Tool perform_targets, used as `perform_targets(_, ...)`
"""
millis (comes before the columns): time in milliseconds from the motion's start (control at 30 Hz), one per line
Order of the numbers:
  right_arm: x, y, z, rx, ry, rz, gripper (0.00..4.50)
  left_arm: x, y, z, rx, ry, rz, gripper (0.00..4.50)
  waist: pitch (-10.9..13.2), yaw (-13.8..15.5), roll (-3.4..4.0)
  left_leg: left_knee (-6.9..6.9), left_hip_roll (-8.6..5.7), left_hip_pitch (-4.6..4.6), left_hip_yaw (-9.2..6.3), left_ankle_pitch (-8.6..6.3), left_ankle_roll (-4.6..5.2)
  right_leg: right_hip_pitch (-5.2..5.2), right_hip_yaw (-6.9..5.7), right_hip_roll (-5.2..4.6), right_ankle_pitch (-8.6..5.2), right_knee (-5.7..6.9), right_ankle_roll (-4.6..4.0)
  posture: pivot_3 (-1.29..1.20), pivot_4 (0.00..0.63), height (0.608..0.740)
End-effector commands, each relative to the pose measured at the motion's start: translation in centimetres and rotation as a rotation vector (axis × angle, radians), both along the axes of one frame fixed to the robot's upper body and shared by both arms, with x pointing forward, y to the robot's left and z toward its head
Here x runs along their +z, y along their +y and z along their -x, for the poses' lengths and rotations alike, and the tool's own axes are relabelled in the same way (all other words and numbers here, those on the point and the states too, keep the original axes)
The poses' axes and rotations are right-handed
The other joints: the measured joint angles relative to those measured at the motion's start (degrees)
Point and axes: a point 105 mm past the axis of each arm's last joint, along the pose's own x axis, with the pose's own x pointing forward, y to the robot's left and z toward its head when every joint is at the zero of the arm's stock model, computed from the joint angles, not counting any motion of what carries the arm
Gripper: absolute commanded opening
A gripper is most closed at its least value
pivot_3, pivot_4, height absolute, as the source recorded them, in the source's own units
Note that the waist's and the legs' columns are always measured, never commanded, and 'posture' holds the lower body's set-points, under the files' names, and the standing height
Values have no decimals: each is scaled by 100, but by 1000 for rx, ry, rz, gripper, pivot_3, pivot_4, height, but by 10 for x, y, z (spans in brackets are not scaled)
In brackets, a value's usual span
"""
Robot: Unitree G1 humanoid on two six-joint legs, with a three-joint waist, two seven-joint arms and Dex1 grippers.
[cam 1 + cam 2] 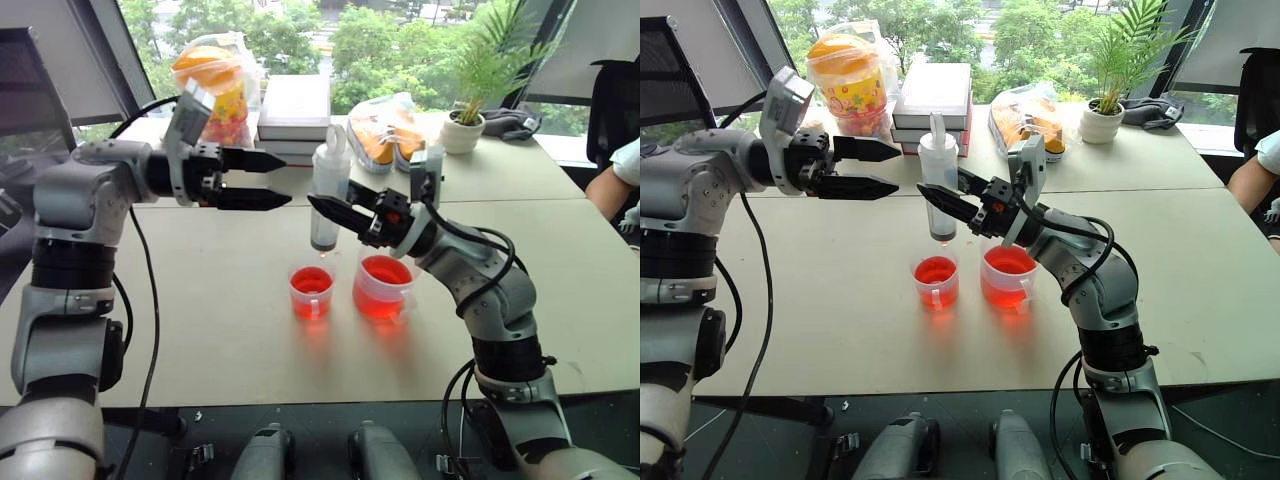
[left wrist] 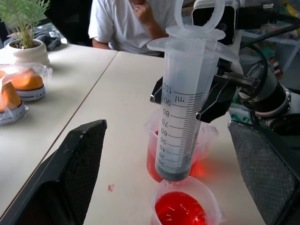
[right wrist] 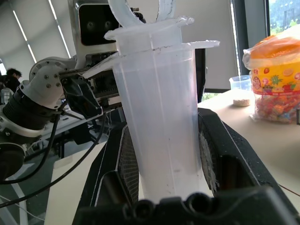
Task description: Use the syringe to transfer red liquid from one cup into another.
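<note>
The syringe (image 1: 328,190) hangs upright over the table, its plunger pushed in and its barrel (image 2: 183,117) looking empty. My right gripper (image 1: 322,210) is shut on the barrel from the right, a finger (image 3: 234,164) on each side. The syringe tip is just above the smaller cup (image 1: 311,291), which holds red liquid (image 2: 180,211). Beside it, to the right, stands the larger handled cup (image 1: 383,288), also with red liquid (image 1: 385,271). My left gripper (image 1: 287,180) is open, level with the syringe's top and just left of it, touching nothing.
At the table's (image 1: 200,310) back stand a snack jar (image 1: 215,90), a stack of books (image 1: 295,105), a bag of orange things (image 1: 385,130) and a potted plant (image 1: 465,125). A person's arm (image 1: 615,180) shows at the far right.
</note>
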Motion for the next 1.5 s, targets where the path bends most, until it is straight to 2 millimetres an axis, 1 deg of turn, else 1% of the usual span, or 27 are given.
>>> perform_targets(33, 31, -11, 10, 6, -56, -52, 1410, 8, 2, 8, -5, -77, -4, 4394, 0, 18, 0, 0, -1, -1, 0, 0, 0, 0, 0, -3, 0, -1, 0, 0, 150, 740)
perform_targets(100, 49, -31, 4, -50, -32, -59, 1410, 0, 0, 9, 2, -74, -11, 4394, 1, 28, 2, 2, -3, -6, -1, 0, 0, 0, 0, -8, 0, -3, 0, 0, 150, 740)
perform_targets(167, 63, -53, -4, -128, -7, -38, 1410, -6, -2, 9, 11, -72, -9, 4394, 1, 36, 2, 4, -7, -8, -1, 0, 0, -1, 0, -16, 0, -4, 0, 0, 150, 740)
perform_targets(300, 91, -105, -16, -280, 166, -12, 1410, -23, -7, 13, 16, -45, -11, 4394, 1, 29, 2, -4, -7, -13, -6, 0, 1, -1, -4, -22, 0, -15, -1, 0, 150, 740)
perform_targets(333, 94, -118, -22, -346, 217, 17, 1410, -28, -8, 14, 14, -42, -15, 4394, 1, 27, 2, -8, -7, -13, -4, 0, 1, -3, -3, -25, -1, -16, -1, 0, 150, 740)
perform_targets(400, 88, -147, -34, -513, 337, 106, 1410, -36, -10, 18, 9, -24, -15, 4394, 1, 18, 2, -15, -7, -15, -1, 0, 1, -9, -3, -28, -1, -18, -3, 0, 150, 740)
perform_targets(500, 61, -178, -38, -653, 511, 266, 1410, -45, -11, 22, 4, -12, -18, 4394, 1, 21, 2, -26, -8, -17, 6, 0, 1, -17, -7, -38, -2, -24, -5, 0, 150, 740)
perform_targets(633, 10, -205, -34, -738, 723, 476, 1410, -53, -13, 26, 0, -4, -26, 4394, 2, 6, 4, -27, -10, -20, 16, -2, 4, -17, -7, -44, -2, -33, -5, 0, 150, 740)
perform_targets(800, -42, -225, -35, -767, 925, 586, 1410, -55, -15, 28, -6, 0, -28, 4394, 3, 10, 5, -19, -12, -23, 19, -3, 6, -17, -8, -45, -1, -32, -3, 0, 150, 740)
perform_targets(900, -65, -234, -38, -792, 991, 627, 1410, -55, -15, 30, -7, 1, -31, 4394, 3, 16, 5, -17, -15, -25, 19, -4, 7, -17, -9, -45, -1, -32, -2, 0, 150, 740)
perform_targets(1033, -106, -243, -40, -812, 1085, 696, 1410, -58, -16, 31, 2, -2, -43, 4394, 2, 9, 4, -15, -16, -25, 19, -4, 8, -16, -12, -43, -1, -31, -2, 0, 150, 740)
perform_targets(1100, -115, -247, -41, -820, 1108, 706, 1410, -58, -17, 32, 4, -1, -44, 4394, 3, 10, 5, -14, -16, -24, 19, -4, 8, -16, -12, -42, -1, -28, -1, 0, 150, 740)
perform_targets(1133, -117, -247, -42, -821, 1116, 699, 1410, -58, -17, 33, 3, -1, -45, 4394, 1, 12, 1, -14, -17, -24, 20, -4, 8, -16, -12, -42, -1, -26, -1, 0, 150, 740)
perform_targets(1200, -115, -248, -44, -814, 1110, 685, 2474, -57, -17, 35, 3, 3, -44, 4500, 0, 27, 0, -13, -16, -23, 14, -4, 8, -13, -20, -41, -1, -27, -1, 0, 150, 740)
perform_targets(1233, -114, -248, -45, -809, 1107, 680, 2840, -57, -17, 35, 3, 5, -43, 4500, 0, 24, 0, -9, -17, -23, 14, -4, 8, -11, -20, -42, -1, -27, -1, 0, 150, 740)
perform_targets(1333, -97, -248, -43, -796, 1072, 659, 4410, -55, -16, 37, 5, 10, -42, 4500, 0, 33, 0, 2, -19, -22, 14, -5, 9, -4, -20, -43, 0, -27, 0, 0, 150, 740)
perform_targets(1367, -93, -249, -43, -793, 1062, 656, 4465, -55, -15, 37, 5, 11, -41, 4500, 0, 34, 1, 4, -19, -22, 14, -5, 9, -3, -20, -43, 0, -27, 0, 0, 150, 740)
perform_targets(1433, -70, -250, -38, -779, 977, 657, 4465, -53, -14, 38, 8, 10, -42, 4500, 5, 43, 8, 4, -20, -22, 14, -5, 9, -4, -20, -44, 0, -26, 0, 0, 150, 740)
perform_targets(1467, -63, -249, -36, -772, 947, 659, 4465, -52, -14, 38, 9, 10, -43, 4500, 7, 40, 12, 3, -20, -25, 13, -5, 10, -8, -20, -44, 0, -26, 0, 0, 150, 740)
perform_targets(1500, -49, -250, -31, -771, 872, 688, 4465, -51, -12, 37, 12, 6, -47, 4500, 7, 33, 12, -3, -20, -26, 14, -6, 11, -12, -20, -44, 0, -26, 1, 0, 150, 740)
